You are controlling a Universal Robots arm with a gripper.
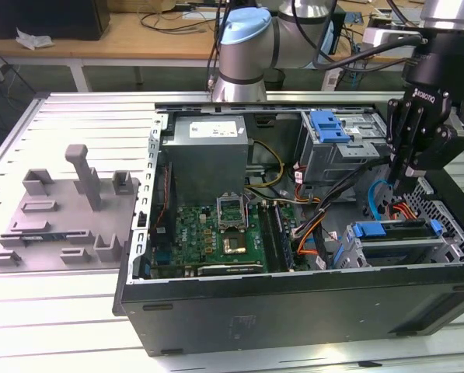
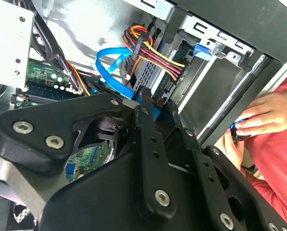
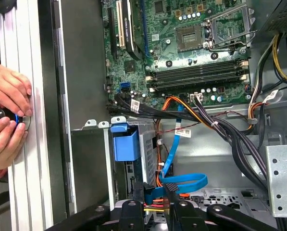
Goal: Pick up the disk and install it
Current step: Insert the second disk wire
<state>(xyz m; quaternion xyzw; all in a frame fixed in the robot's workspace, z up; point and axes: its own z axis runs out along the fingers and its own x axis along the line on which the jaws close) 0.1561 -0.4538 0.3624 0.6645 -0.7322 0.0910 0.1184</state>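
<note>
The disk [image 1: 399, 235] stands on edge in the lower drive cage at the front right corner of the open computer case [image 1: 294, 295]. Its blue carrier tab [image 1: 369, 229] faces the motherboard, and this tab [image 3: 125, 143] also sticks out of the cage in the first wrist view. My gripper [image 1: 398, 177] hangs slightly tilted a short way above the cage, apart from the disk. A blue data cable [image 3: 181, 185] and a red-yellow power plug [image 2: 153, 55] are just beyond its tip in both wrist views.
A second blue carrier [image 1: 329, 126] sits in the upper bay. The motherboard [image 1: 216, 233] and loose cable bundles [image 1: 309, 217] fill the case floor. A grey fixture plate [image 1: 61, 214] lies on the exterior view's left. A person's hands [image 3: 6, 120] rest on the table rail beside the case.
</note>
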